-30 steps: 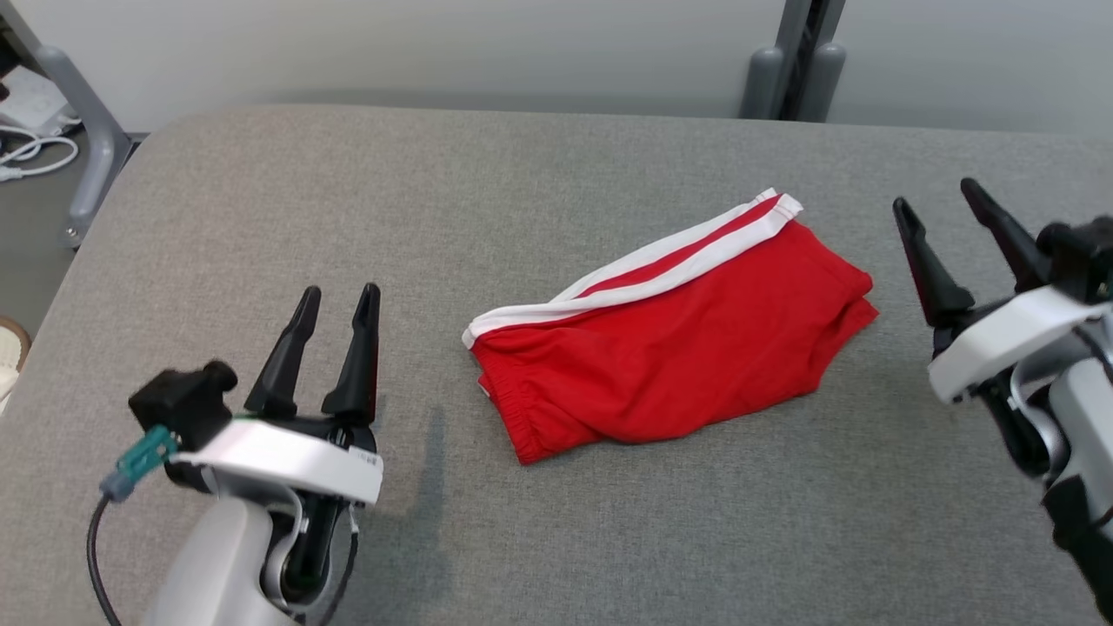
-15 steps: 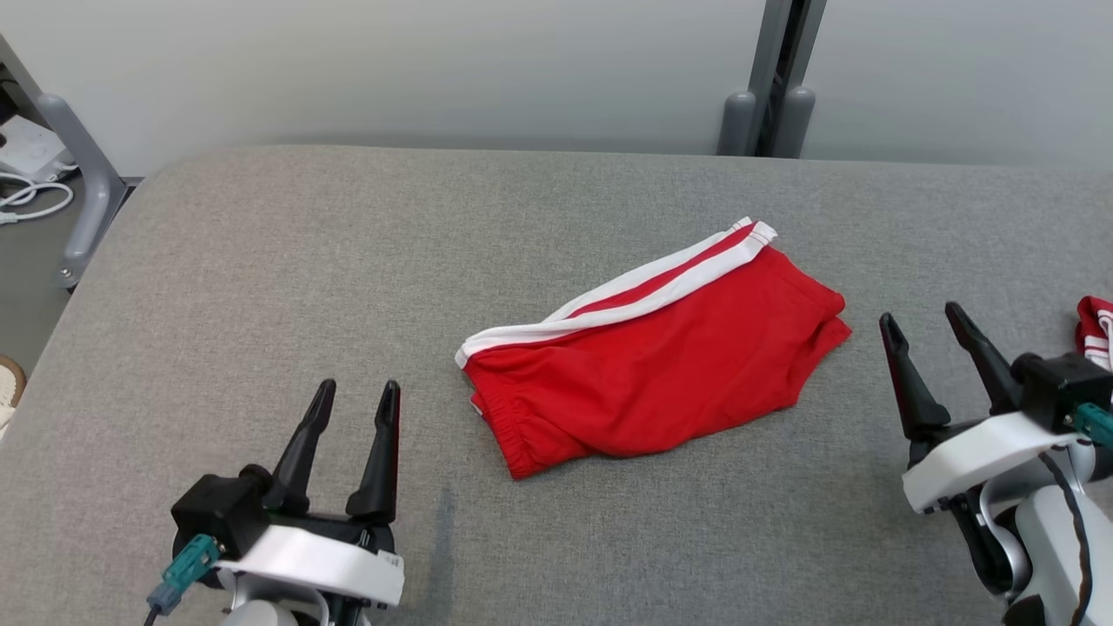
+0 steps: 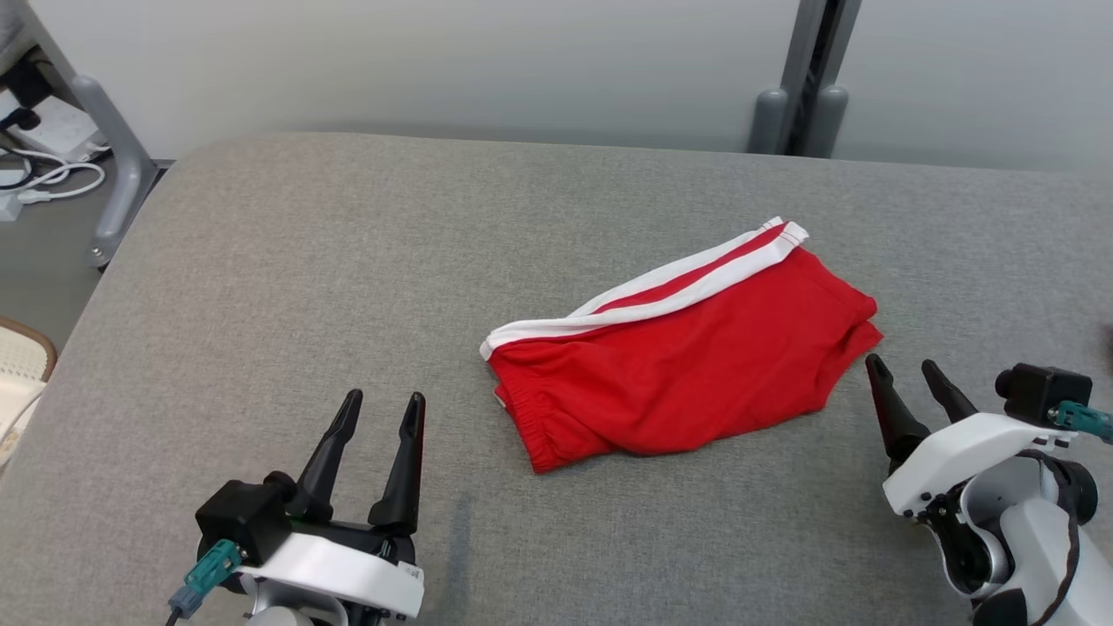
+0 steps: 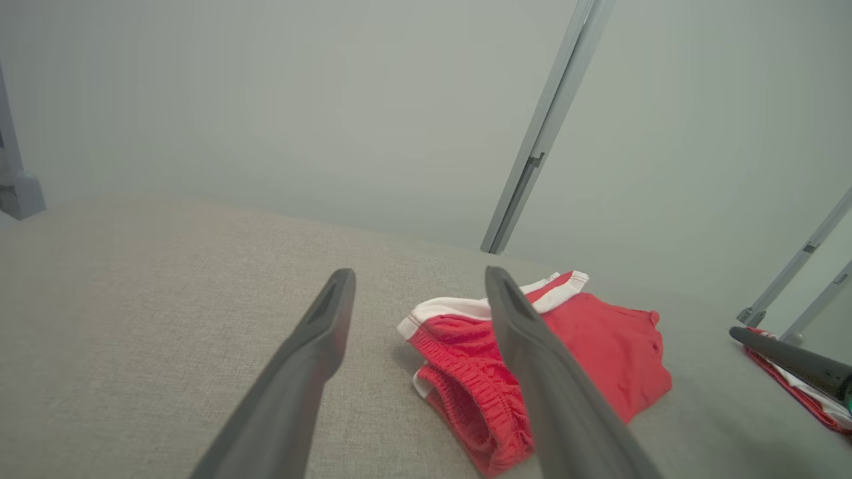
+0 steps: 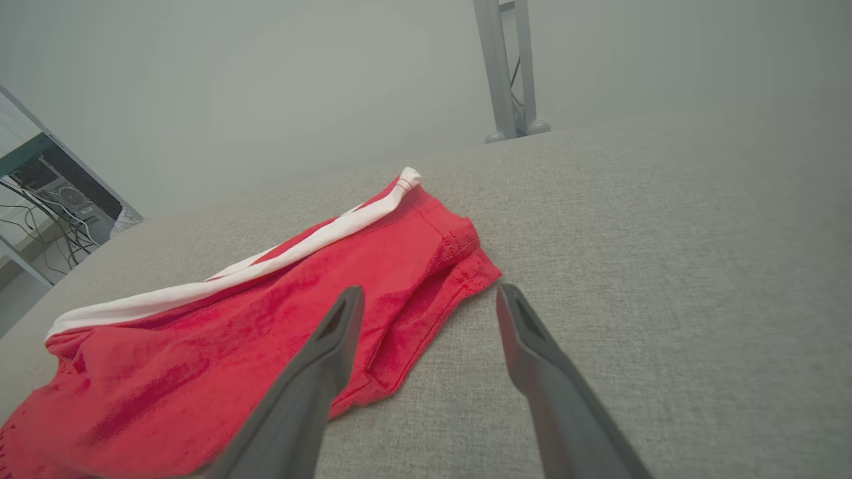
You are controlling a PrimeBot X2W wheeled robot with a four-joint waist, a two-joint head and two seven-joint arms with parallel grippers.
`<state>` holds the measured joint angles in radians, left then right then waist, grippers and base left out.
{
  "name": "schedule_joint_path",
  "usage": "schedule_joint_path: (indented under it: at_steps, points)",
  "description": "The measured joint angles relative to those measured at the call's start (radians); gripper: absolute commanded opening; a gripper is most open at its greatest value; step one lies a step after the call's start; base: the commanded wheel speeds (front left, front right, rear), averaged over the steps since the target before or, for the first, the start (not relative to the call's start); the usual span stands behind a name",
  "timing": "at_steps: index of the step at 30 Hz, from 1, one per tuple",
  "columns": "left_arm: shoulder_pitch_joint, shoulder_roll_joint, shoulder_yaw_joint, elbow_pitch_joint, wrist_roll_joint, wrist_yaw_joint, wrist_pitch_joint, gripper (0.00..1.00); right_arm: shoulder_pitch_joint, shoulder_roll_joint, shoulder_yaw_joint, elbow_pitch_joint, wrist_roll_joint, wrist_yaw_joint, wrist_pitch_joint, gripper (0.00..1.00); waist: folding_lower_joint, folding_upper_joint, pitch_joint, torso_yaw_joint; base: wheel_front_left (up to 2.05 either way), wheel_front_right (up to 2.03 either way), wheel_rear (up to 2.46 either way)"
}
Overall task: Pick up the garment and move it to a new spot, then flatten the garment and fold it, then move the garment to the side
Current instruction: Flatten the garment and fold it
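The red shorts with a white side stripe (image 3: 687, 356) are seen doubled over mid-table on the grey fabric-covered table (image 3: 348, 261), flanked by the left gripper (image 3: 386, 397) and right gripper (image 3: 900, 362), fingers held apart and empty, seemingly so either end is within reach.

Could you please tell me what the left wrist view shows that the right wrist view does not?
Left wrist, not right: the elastic waistband of the shorts, and a second red garment at the right edge. Right wrist, not left: a computer with cables, under a desk at the left. Both: the red shorts, the grey table, a metal post.
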<state>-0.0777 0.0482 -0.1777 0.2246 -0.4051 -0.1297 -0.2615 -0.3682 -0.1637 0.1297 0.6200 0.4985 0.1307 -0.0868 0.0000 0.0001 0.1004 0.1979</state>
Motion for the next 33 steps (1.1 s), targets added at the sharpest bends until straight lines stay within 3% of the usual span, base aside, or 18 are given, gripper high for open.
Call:
schedule_joint_path:
  at_steps: [10, 21, 29, 30, 33]
  points:
    - [-0.009, 0.001, -0.022, 0.012, 0.001, 0.000, 0.000, 1.00, -0.088, 0.026, -0.128, 0.177, 0.184, 0.000, 0.123, 1.00, 0.0000, 0.0000, 0.025, 0.089, 0.00, 0.00, 0.00]
    - [-0.010, 0.001, -0.016, 0.015, -0.010, 0.008, 0.000, 1.00, -0.191, 0.010, -0.190, 0.329, 0.225, 0.000, 0.146, 1.00, 0.0000, 0.0000, 0.062, 0.170, 0.00, 0.00, 0.00]
    - [-0.033, -0.001, -0.114, 0.014, -0.020, 0.009, 0.000, 1.00, -0.273, -0.009, -0.207, 0.422, 0.219, 0.000, 0.129, 1.00, 0.0000, 0.0000, 0.090, 0.192, 0.00, 0.00, 0.00]
    - [-0.034, -0.001, -0.122, 0.014, -0.019, 0.011, 0.000, 1.00, -0.281, -0.012, -0.206, 0.430, 0.219, 0.000, 0.129, 0.96, 0.0000, 0.0000, 0.093, 0.195, 0.00, 0.00, 0.00]
    - [-0.036, 0.002, -0.133, 0.013, -0.028, 0.021, 0.000, 1.00, -0.295, -0.016, -0.194, 0.441, 0.221, 0.000, 0.128, 0.00, 0.0000, 0.0000, 0.094, 0.200, 0.00, 0.00, 0.00]
